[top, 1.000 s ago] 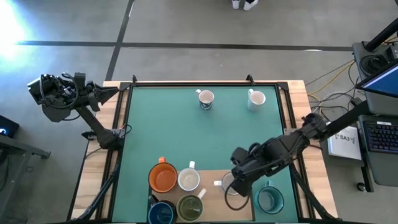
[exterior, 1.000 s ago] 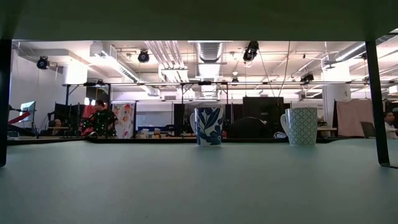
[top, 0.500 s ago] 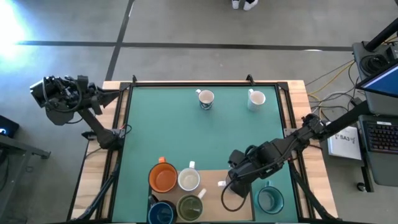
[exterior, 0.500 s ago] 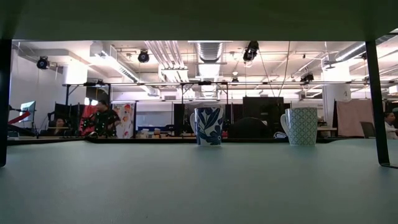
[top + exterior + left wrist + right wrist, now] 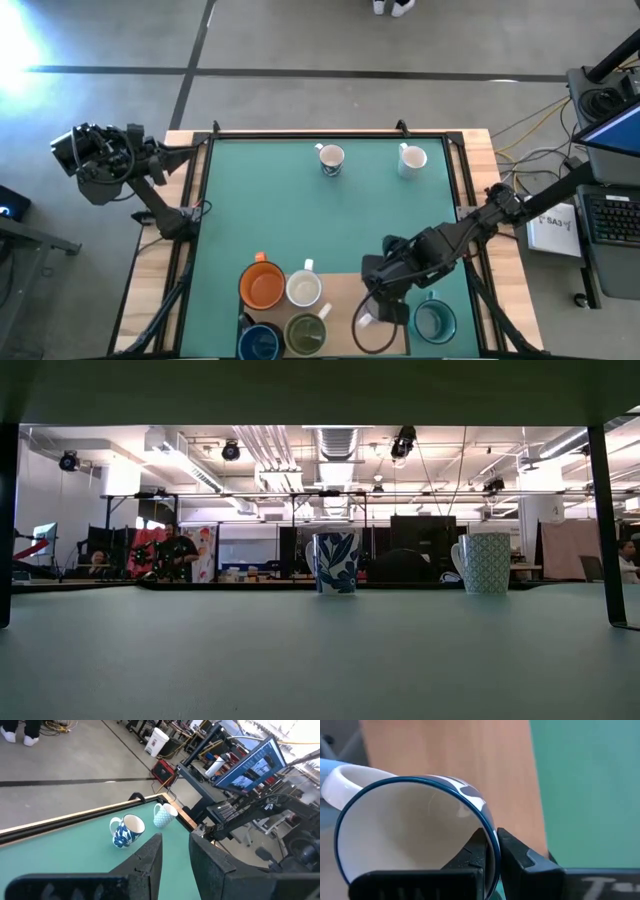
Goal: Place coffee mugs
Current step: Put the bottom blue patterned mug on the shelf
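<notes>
Pinching rim of white blue-rimmed mug (image 5: 415,827): right gripper (image 5: 491,851), near table (image 5: 330,215) front edge. Best lifted straight, kept level, clear of teal mug (image 5: 434,320). Left gripper (image 5: 174,851) half-spread, parked off table.

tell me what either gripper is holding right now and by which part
The right gripper is shut on the rim of a white mug with a blue rim, one finger inside the wall, one outside. The left gripper holds nothing.
</notes>
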Controlling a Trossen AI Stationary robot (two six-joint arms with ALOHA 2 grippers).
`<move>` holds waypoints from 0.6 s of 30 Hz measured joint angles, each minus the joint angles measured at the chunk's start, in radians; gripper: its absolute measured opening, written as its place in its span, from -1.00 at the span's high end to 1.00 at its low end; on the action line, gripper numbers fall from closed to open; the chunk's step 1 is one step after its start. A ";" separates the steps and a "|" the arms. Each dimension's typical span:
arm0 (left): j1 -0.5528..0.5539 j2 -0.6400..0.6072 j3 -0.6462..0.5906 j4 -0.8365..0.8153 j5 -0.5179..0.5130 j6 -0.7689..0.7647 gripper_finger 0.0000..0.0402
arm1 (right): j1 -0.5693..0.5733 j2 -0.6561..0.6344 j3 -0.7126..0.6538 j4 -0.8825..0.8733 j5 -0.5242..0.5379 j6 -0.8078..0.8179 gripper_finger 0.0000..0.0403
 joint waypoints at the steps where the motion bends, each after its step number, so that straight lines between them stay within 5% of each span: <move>1: 0.000 0.000 0.000 0.000 -0.001 -0.005 0.61 | -0.001 0.000 -0.001 0.027 0.000 -0.009 0.91; 18: 0.000 0.000 0.000 0.000 -0.002 -0.072 0.61 | -0.007 0.000 -0.018 0.116 0.053 -0.115 0.89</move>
